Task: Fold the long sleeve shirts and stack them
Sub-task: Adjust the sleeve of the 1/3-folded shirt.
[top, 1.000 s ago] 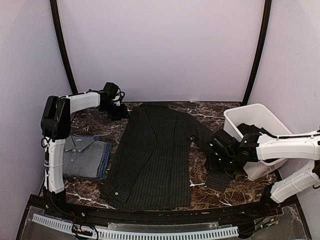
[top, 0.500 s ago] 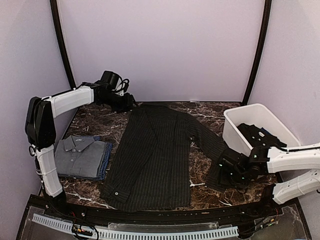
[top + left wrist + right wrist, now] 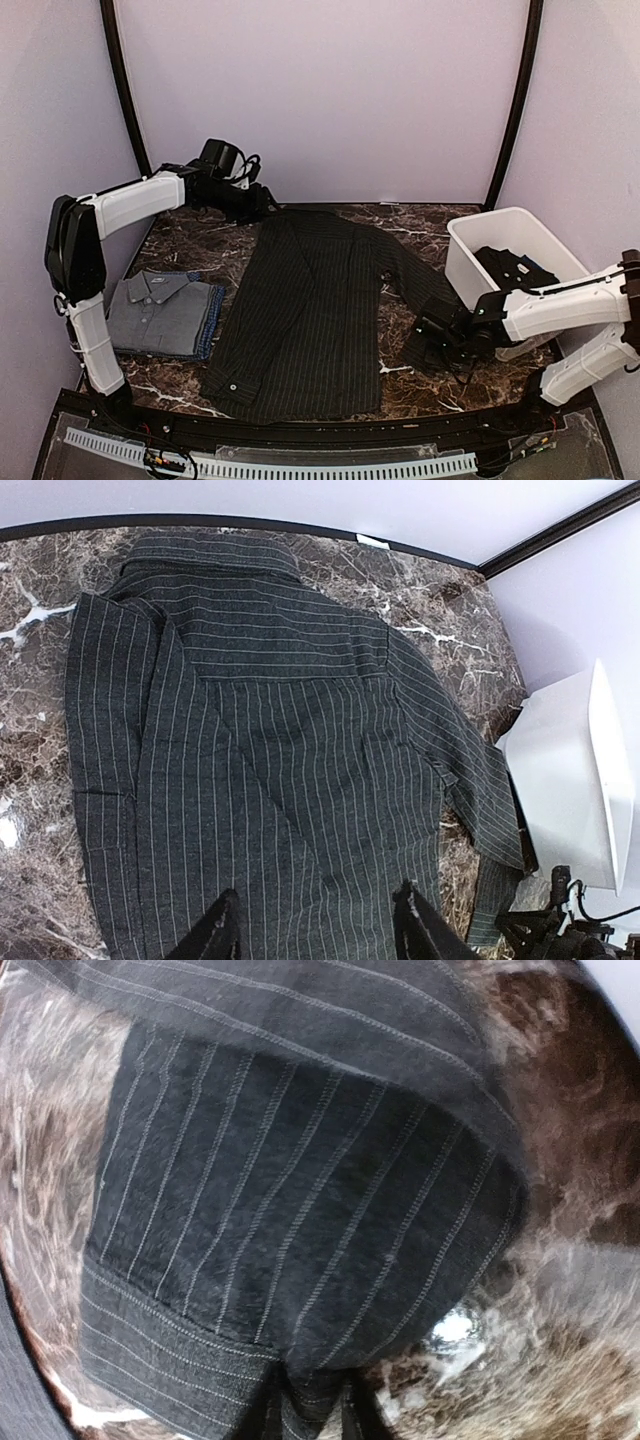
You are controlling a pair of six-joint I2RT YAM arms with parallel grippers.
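The right hand (image 3: 305, 1405) pinches the cuff (image 3: 170, 1360) of the pinstriped shirt (image 3: 260, 760) on the table (image 3: 400, 385); the left hand (image 3: 315, 920) hangs half open, empty, near its collar

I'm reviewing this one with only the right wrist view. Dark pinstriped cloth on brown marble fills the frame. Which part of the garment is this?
Observer: It's the cuff end of the sleeve nearest a white plastic tub, on a charcoal pinstriped button-up shirt spread flat.
Operator: Where is the other arm?
Observer: The left gripper hovers by the shirt's collar at the far edge, its jaws open and empty.
Operator: Any shirts done?
Observer: A folded grey shirt lies on a blue one at the left of the table.
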